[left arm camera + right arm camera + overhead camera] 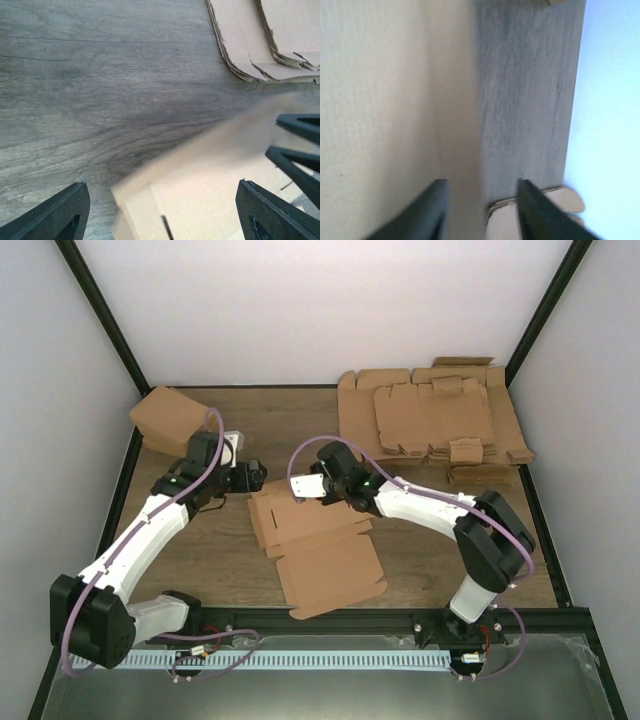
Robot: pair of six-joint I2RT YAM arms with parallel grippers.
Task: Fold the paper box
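The paper box [325, 555] lies mid-table as a flat brown die-cut sheet, with flaps raised at its far left corner. My left gripper [257, 478] hovers at that corner. In the left wrist view it [162, 215] is wide open, with the blurred box corner [200, 190] between its fingers [55, 215] and touching neither. My right gripper [299, 487] is at the box's far edge. In the right wrist view it [482, 210] stands slightly open, with a raised flap [455, 125] against the left finger [420, 215] and clear of the other.
A thick pile of flat cardboard sheets [430, 420] fills the back right and also shows in the left wrist view as the sheet pile [260, 40]. Folded brown cartons [170, 418] sit at the back left by the frame post. Black frame rails [130, 470] edge the table.
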